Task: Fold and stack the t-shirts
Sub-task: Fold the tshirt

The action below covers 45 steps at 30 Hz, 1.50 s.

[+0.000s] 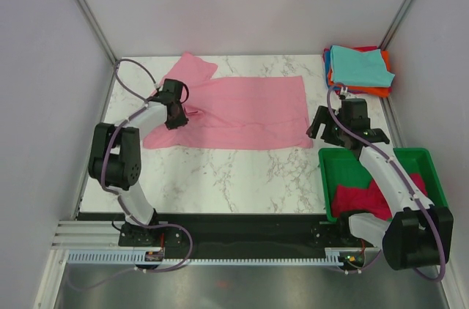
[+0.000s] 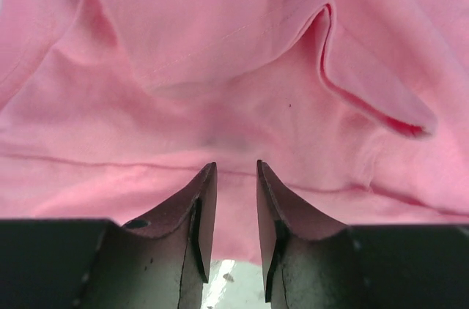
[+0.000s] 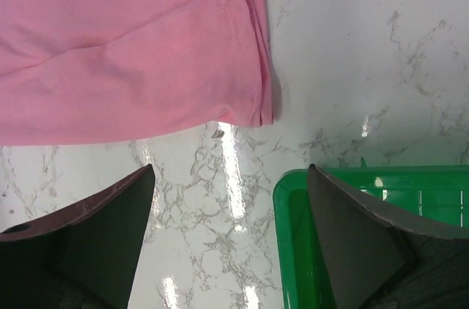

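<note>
White marble-patterned tabletop [image 1: 242, 177], glossy and veined in grey, is sitting between pale walls and slanted metal posts. A light pink t-shirt [image 1: 249, 108] is lying spread flat across the far middle of it, one short sleeve pointing to the far left and soft creases running through its matte cloth.

The left gripper [image 1: 179, 115] is reaching over the shirt's left end. In the left wrist view, its dark wedge-shaped fingers [image 2: 201, 206] are standing only narrowly apart, tips against the pink t-shirt [image 2: 220, 53], where a curled hem is forming a loose pocket. Whether they are pinching cloth cannot be told.

The right gripper [image 3: 231, 170] is hanging spread wide and holding nothing, over bare marble between the shirt's stitched near-right corner [image 3: 249, 104] and the smooth rim of a green plastic bin [image 3: 366, 177]. That bin [image 1: 377, 152] is holding crumpled magenta cloth [image 1: 359, 195].

At the far right corner a folded stack is resting, a teal t-shirt [image 1: 359, 66] lying on top and an orange t-shirt [image 1: 370, 91] showing beneath it.
</note>
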Tool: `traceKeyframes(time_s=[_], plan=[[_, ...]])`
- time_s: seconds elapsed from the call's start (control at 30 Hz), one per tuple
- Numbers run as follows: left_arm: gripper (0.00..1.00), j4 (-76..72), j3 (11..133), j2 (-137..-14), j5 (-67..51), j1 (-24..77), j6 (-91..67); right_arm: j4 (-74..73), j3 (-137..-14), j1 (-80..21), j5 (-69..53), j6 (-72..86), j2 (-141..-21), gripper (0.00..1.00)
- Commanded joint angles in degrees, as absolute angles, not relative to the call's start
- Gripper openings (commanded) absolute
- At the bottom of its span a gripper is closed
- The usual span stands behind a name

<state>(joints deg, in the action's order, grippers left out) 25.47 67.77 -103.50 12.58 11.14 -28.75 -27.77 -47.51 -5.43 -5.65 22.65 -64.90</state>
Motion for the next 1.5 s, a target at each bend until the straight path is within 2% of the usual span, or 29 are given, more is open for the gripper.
traceKeyframes(time_s=[0.0,0.17,0.4,0.83,1.03,1.17,1.2,1.33,1.37,1.43,1.47], plan=[[0.35,26.7,66.4,-96.5,15.6,11.6,-30.2,-26.1,-46.8,-6.2,-7.2,22.0,-66.1,0.92],[0.35,26.6,68.3,-97.3,15.7,12.0,-29.8,-25.3,-47.4,-6.9,-7.4,22.1,-67.2,0.92],[0.36,27.0,75.8,-107.6,16.3,11.8,-28.4,-25.7,-47.6,-7.1,-7.1,22.1,-67.0,0.92],[0.36,29.5,90.2,-118.0,17.3,10.3,-25.2,-26.8,-48.3,-7.6,-7.2,21.6,-66.3,0.92],[0.39,31.7,105.7,-125.0,18.8,9.0,-18.9,-26.7,-47.4,-7.8,-6.9,21.0,-66.4,0.92],[0.42,43.3,129.0,-134.2,16.4,7.8,-16.3,-26.7,-47.3,-8.1,-6.9,20.9,-66.4,0.92],[0.43,44.2,130.2,-134.1,16.4,7.9,-16.8,-26.7,-47.3,-8.3,-6.8,20.8,-66.3,0.92],[0.47,42.3,117.4,-119.0,17.0,7.9,-21.5,-25.8,-47.5,-8.5,-6.5,21.5,-66.4,0.92],[0.47,41.3,108.0,-114.8,17.7,8.0,-22.8,-25.7,-47.6,-8.7,-6.9,21.8,-67.0,0.92],[0.47,35.6,97.3,-103.8,17.4,7.9,-25.2,-25.1,-48.5,-9.6,-7.3,22.6,-67.6,0.92],[0.47,33.2,87.3,-100.8,17.1,7.9,-25.8,-24.9,-49.0,-10.1,-7.4,22.9,-68.1,0.92]])
